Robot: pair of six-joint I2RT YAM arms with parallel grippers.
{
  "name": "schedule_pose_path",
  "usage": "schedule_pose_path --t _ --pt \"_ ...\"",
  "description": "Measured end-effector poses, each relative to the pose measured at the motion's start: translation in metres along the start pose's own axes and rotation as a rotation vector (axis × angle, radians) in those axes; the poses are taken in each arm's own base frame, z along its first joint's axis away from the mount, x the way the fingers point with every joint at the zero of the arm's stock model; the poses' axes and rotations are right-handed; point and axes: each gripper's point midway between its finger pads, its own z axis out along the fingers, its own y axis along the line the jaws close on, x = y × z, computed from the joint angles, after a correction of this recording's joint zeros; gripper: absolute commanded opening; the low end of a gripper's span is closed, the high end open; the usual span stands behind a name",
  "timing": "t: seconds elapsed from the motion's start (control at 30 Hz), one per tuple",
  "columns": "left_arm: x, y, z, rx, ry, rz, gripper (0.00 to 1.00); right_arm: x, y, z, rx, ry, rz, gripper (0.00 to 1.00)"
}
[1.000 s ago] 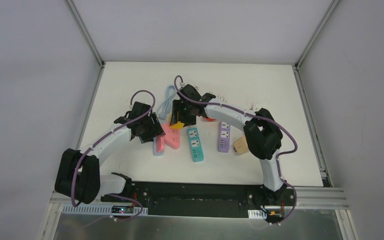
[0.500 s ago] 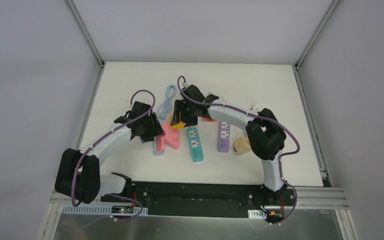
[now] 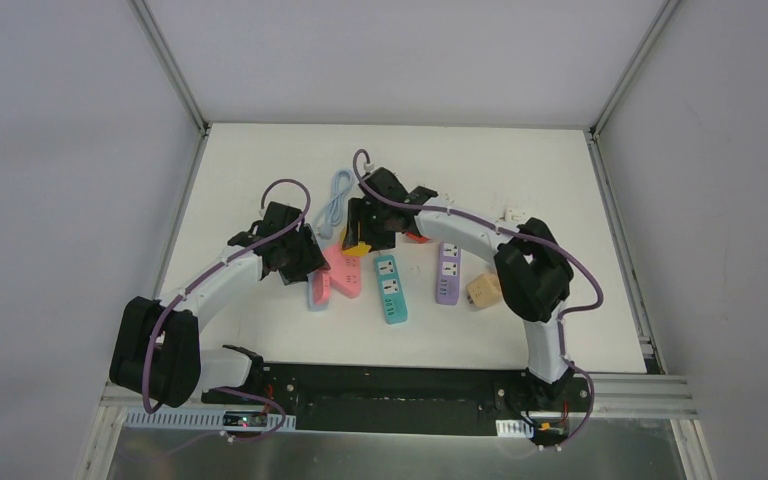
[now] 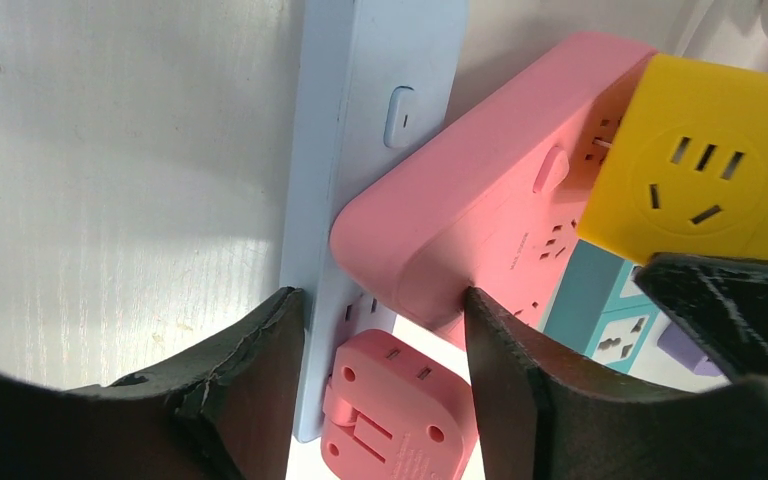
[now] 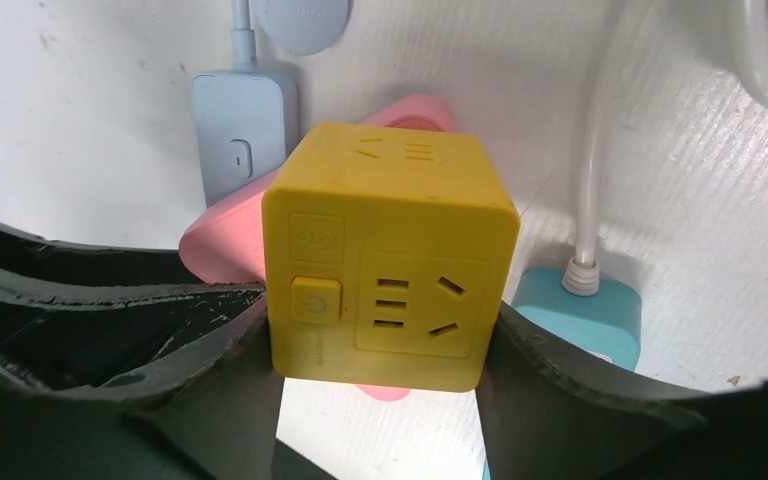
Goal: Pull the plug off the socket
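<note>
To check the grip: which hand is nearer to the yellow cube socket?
Right. The right hand grips the yellow cube socket; the left hand sits beside it, astride the pale blue power strip.

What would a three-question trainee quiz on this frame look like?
1. True or false: the right gripper is shut on the yellow cube adapter.
2. Which strip lies partly on top of the pale blue strip? A teal, B pink, C purple.
3. Fill in: in the top view, the strip just right of the teal strip is ___.

Key
1. True; a finger presses on each side of the cube.
2. B, the pink strip.
3. The purple strip.
</note>
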Motion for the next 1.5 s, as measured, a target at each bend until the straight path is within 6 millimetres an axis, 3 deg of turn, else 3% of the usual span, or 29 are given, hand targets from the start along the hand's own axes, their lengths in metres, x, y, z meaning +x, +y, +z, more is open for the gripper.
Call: schedule_pose_path --t 0.43,0.53,0.63,0.87,0.97,1.03,1.23,1.4,1.5 --pt "-0.001 -0.001 0.0 0.001 -0.001 -0.001 0.54 0.0 0.005 -0.013 0.032 -0.026 -0.032 0.0" --pt "-0.001 -0.002 0.0 0.003 -0.001 -0.001 0.57 0.0 0.003 -0.025 0.019 -0.033 -0.025 0.0" --pt "-0.002 -0.003 -0.001 0.007 0.0 -0.004 0.61 -0.005 -0.013 -0.05 0.017 -0.069 0.008 0.0" --pt "-0.004 -0.004 -0.012 0.005 0.005 0.001 0.87 -0.048 -0.081 -0.132 0.075 -0.321 0.178 0.0" --pt "-0.01 -0.008 -0.024 0.017 -0.021 0.008 0.98 -0.06 -0.119 -0.157 0.128 -0.41 0.269 0.01" --pt "-0.017 -0.013 -0.036 0.041 -0.053 0.013 0.99 -0.065 -0.148 -0.165 0.172 -0.447 0.337 0.03" --pt "-0.029 -0.016 -0.063 0.068 -0.134 0.016 0.99 -0.057 -0.222 -0.163 0.286 -0.435 0.505 0.11" --pt "-0.032 -0.004 -0.077 0.032 -0.185 0.013 0.99 -0.056 -0.247 -0.143 0.282 -0.371 0.567 0.18" --pt "-0.033 0.002 -0.085 0.018 -0.213 0.015 0.99 -0.054 -0.26 -0.125 0.269 -0.316 0.601 0.28"
